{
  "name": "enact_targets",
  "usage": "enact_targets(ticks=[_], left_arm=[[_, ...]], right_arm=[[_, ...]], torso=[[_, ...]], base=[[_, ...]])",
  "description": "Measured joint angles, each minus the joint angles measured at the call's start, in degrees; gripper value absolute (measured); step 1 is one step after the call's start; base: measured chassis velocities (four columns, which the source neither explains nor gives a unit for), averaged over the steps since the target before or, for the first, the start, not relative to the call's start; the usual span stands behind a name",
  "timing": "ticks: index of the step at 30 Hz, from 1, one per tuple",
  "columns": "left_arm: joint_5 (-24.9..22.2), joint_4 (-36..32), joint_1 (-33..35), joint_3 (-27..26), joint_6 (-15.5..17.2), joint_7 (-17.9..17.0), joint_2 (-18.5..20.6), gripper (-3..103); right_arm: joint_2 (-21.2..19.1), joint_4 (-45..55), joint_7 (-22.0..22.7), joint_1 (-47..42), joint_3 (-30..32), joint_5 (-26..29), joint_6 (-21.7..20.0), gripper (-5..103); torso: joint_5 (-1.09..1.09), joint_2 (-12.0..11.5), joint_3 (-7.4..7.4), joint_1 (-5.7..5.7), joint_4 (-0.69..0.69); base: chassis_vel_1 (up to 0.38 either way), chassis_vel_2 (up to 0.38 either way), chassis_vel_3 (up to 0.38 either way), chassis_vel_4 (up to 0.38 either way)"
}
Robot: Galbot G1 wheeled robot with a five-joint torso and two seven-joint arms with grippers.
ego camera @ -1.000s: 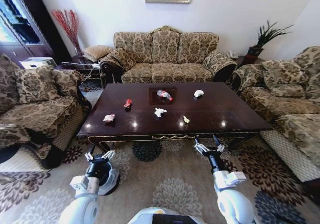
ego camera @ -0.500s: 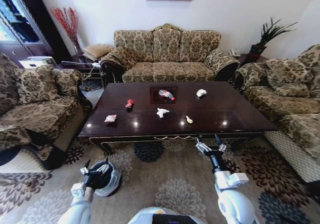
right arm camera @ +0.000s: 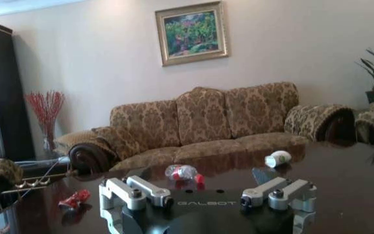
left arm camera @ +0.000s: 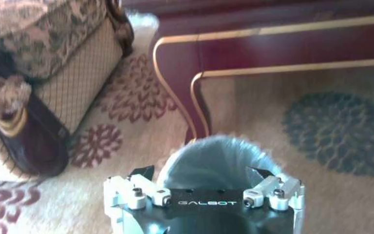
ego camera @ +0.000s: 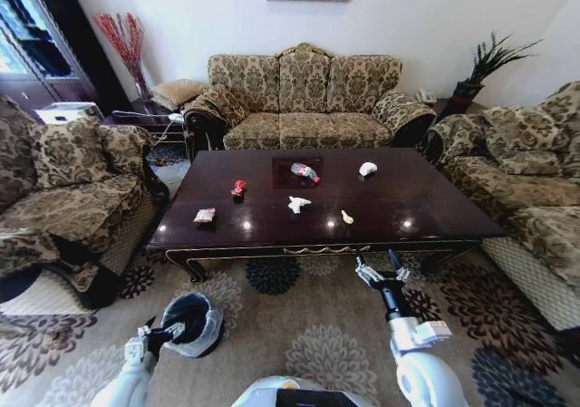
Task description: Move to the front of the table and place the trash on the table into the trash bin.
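- The left gripper (ego camera: 161, 333) is hanging low over the patterned carpet, its fingers spread wide and holding nothing, just beside the round black trash bin with its whitish plastic liner (ego camera: 192, 323), which is standing on the floor off the near left corner of the table.
- The large dark glossy reddish-brown wooden table (ego camera: 417, 215) is carrying all the trash: a pinkish packet (ego camera: 205, 215) near the near left edge, a red wrapper (ego camera: 238, 188), a crumpled white paper (ego camera: 296, 204) mid-tabletop, a clear bottle with a red label (ego camera: 304, 172) lying slantwise, a yellowish scrap (ego camera: 347, 217), and a white wad (ego camera: 367, 168) toward the far right.
- The right gripper (ego camera: 381, 272) is hovering before the near edge, spread and empty; the scrap is lying just ahead of it, so this arm seems nearer.
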Motion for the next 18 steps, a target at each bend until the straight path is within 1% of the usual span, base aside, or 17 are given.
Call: enact_targets(ticks=[1,2,3,4,5,7,11,12,16,17,18], left_arm=[[0.0,0.0,0.0,0.0,0.0,0.0,0.0,96],[0.3,2.2,-0.9,0.1,-0.5,0.4,0.5,94],[0.5,4.2,-1.9,0.3,-0.8,0.8,1.0,94],[0.5,5.7,-2.9,0.6,-0.9,1.1,1.4,93],[0.5,5.7,-2.9,0.6,-0.9,1.1,1.4,93],[0.3,8.8,-5.2,1.5,-1.2,1.5,2.4,91],[-0.6,13.1,-8.2,2.4,-1.2,2.6,3.9,89],[-0.9,14.5,-9.2,2.6,-1.2,2.8,4.4,88],[-1.3,16.8,-10.6,3.2,-1.3,3.6,5.5,86],[-1.3,19.2,-12.1,3.8,-1.7,4.5,6.3,86],[-1.3,20.1,-12.8,4.0,-1.9,4.7,6.4,85]], right_arm=[[0.0,0.0,0.0,0.0,0.0,0.0,0.0,100],[-0.5,0.1,-0.1,0.1,0.0,0.4,0.0,100],[-1.0,0.4,-0.4,0.1,0.0,0.9,-0.1,100],[-1.2,0.7,-0.8,0.1,0.0,1.1,-0.2,100],[-1.2,0.7,-0.8,0.1,0.0,1.1,-0.2,100],[-1.4,1.3,-2.0,0.0,0.1,1.4,-0.1,100],[-1.3,1.9,-2.9,0.5,-0.4,2.7,0.1,100],[-1.2,1.7,-3.4,0.8,-0.6,3.1,0.7,100],[-1.0,1.5,-4.6,1.1,-0.9,4.5,1.7,100],[-0.9,1.5,-5.3,0.8,-0.9,5.3,1.9,100],[-0.9,1.5,-5.4,0.7,-0.9,5.3,1.9,100]], torso=[[0.00,0.0,0.00,0.00,0.00],[0.00,0.0,0.00,0.00,-0.02],[0.00,0.0,0.00,0.00,0.02],[0.01,0.0,0.00,0.00,0.02],[0.01,0.0,0.00,0.00,0.02],[0.00,0.0,0.00,0.00,-0.03],[0.01,0.0,0.00,0.00,-0.02],[0.00,0.0,0.00,0.00,0.01],[0.04,0.0,0.00,0.00,0.00],[0.02,0.0,0.01,0.00,0.00],[0.01,0.0,0.00,0.00,0.00]], base=[[0.000,0.000,0.000,0.000],[0.000,0.000,0.000,0.000],[0.000,0.000,0.000,0.000],[0.000,0.000,0.000,0.000],[0.000,0.000,0.000,0.000],[0.000,0.000,0.000,0.000],[0.000,0.000,0.000,0.000],[0.000,0.000,0.000,0.000],[0.000,0.000,0.000,0.000],[0.000,0.000,0.000,0.000],[0.000,0.000,0.000,0.000]])
